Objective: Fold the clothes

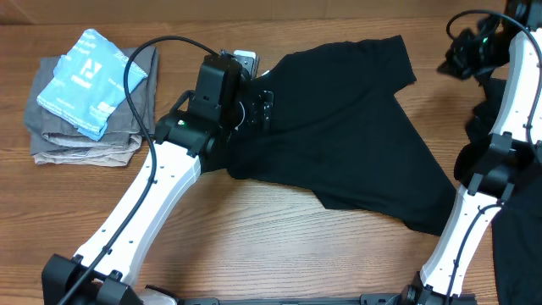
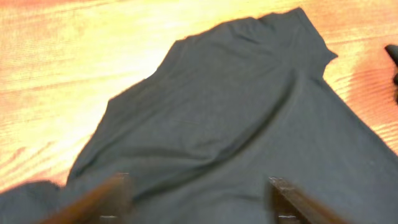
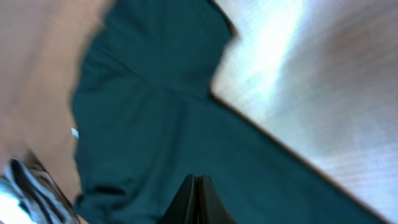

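Note:
A black T-shirt (image 1: 339, 127) lies spread across the middle of the wooden table, one short sleeve pointing to the far right. My left gripper (image 1: 262, 108) hangs over the shirt's left edge. In the left wrist view its fingers stand wide apart, open (image 2: 199, 180), with the black shirt (image 2: 236, 112) just beneath them and nothing pinched. My right gripper (image 1: 449, 61) is at the far right, beyond the sleeve. Seen from the right wrist it is shut (image 3: 196, 179), with no cloth visible between its fingers and the dark shirt (image 3: 155, 112) lying below, blurred.
At the far left is a stack of grey folded garments (image 1: 85, 135) with a light-blue plastic package (image 1: 89, 80) on top. More black fabric (image 1: 517, 246) lies along the right edge behind the right arm. Bare wood shows along the front edge.

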`<state>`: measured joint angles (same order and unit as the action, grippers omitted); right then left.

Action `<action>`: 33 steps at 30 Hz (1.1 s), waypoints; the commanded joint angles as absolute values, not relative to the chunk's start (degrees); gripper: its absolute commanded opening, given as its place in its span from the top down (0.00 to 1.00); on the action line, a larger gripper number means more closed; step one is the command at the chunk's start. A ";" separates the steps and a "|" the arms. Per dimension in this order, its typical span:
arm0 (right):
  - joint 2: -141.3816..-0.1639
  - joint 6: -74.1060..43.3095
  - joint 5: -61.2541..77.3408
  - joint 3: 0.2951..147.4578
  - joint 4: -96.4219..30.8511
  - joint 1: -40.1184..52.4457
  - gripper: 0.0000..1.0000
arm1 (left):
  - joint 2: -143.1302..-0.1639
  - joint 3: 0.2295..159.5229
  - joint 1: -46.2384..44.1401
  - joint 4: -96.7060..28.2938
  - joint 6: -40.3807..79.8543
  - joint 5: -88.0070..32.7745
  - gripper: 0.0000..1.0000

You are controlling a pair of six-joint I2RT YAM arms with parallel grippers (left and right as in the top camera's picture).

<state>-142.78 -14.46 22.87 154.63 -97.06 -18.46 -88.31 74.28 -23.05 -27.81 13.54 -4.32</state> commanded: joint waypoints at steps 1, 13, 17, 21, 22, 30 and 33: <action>-130.32 -13.28 17.30 141.91 -97.08 -20.05 0.96 | -92.03 73.89 -23.44 -24.25 13.30 -4.56 0.41; -107.63 -16.23 16.27 103.11 -92.92 -20.64 0.96 | -109.49 79.15 -23.44 -6.31 14.52 -10.57 0.74; -103.96 -18.31 16.29 90.37 -88.20 -20.75 0.96 | -116.88 82.87 -23.44 -1.23 14.26 -10.61 0.83; -103.50 -21.04 16.27 79.02 -80.55 -20.38 0.96 | -123.92 87.37 -23.20 2.15 9.15 -10.50 0.96; -103.50 -21.34 15.99 76.73 -78.37 -20.16 0.96 | -125.19 88.42 -23.03 2.11 8.51 -10.31 0.96; -103.50 -27.53 5.48 67.05 -72.44 -19.84 0.96 | -131.28 90.70 -21.08 3.14 7.01 -7.38 0.96; -103.50 -28.42 4.29 66.13 -71.81 -19.84 0.96 | -133.23 90.70 -19.94 2.92 6.79 -6.90 0.96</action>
